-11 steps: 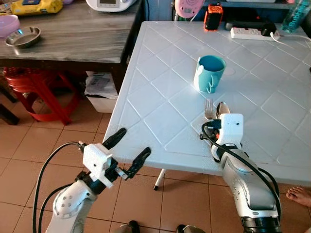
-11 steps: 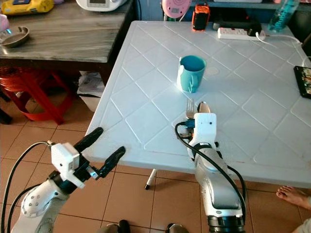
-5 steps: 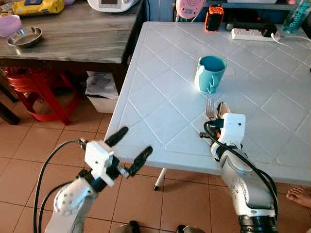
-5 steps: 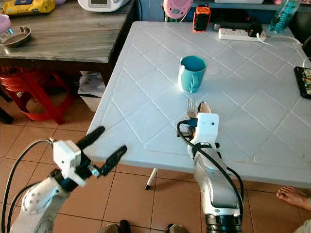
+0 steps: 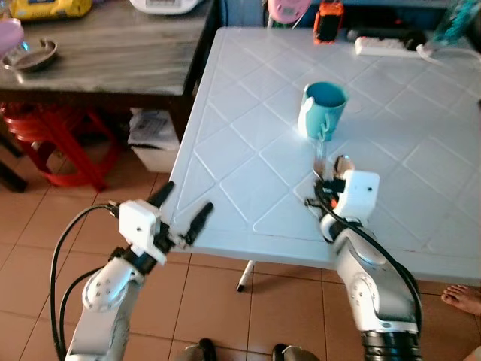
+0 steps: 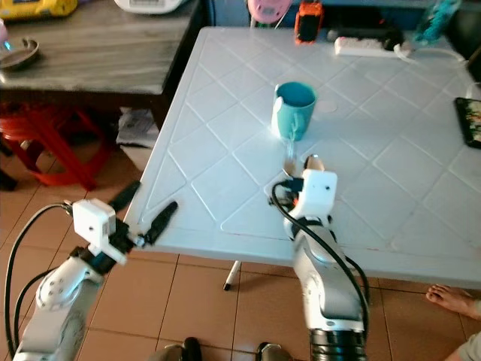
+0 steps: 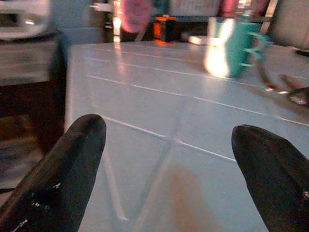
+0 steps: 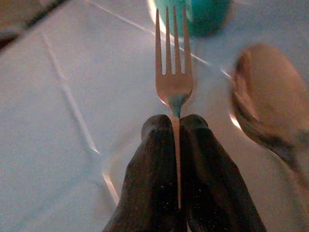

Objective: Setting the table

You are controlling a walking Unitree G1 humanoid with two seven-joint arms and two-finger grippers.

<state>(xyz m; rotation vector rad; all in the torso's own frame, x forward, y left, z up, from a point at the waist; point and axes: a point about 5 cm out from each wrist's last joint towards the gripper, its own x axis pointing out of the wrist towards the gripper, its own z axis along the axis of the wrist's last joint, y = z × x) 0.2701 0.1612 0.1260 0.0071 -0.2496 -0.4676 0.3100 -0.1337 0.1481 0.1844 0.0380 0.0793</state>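
While the fork (image 8: 173,72) sits pinched by its handle between the closed fingers (image 8: 152,179) of the right gripper (image 8: 176,126), its tines point toward the teal mug (image 5: 323,110) near the middle of the frame. Just beside the fork lies a spoon (image 8: 263,104), bowl up, on the white desk (image 5: 248,143); in the head views both pieces show just above the right gripper's white wrist block, below the mug. The mug stands upright with its handle turned toward the robot.

At lower left of the frame, the left gripper (image 5: 180,214) hangs at the desk's near edge with its two black fingers (image 7: 58,179) spread wide and nothing between them.

Along the top edge of the frame, at the far side of the desk, are a white power strip (image 5: 387,47), an orange and black gadget (image 5: 328,21) and a pink object (image 5: 284,10). In the upper left stands a dark wooden desk (image 5: 113,56) carrying a steel bowl (image 5: 30,56), with a red stool (image 5: 52,135) beneath it. A person's bare foot (image 5: 462,298) shows at the lower right on the tiled floor (image 5: 30,248)
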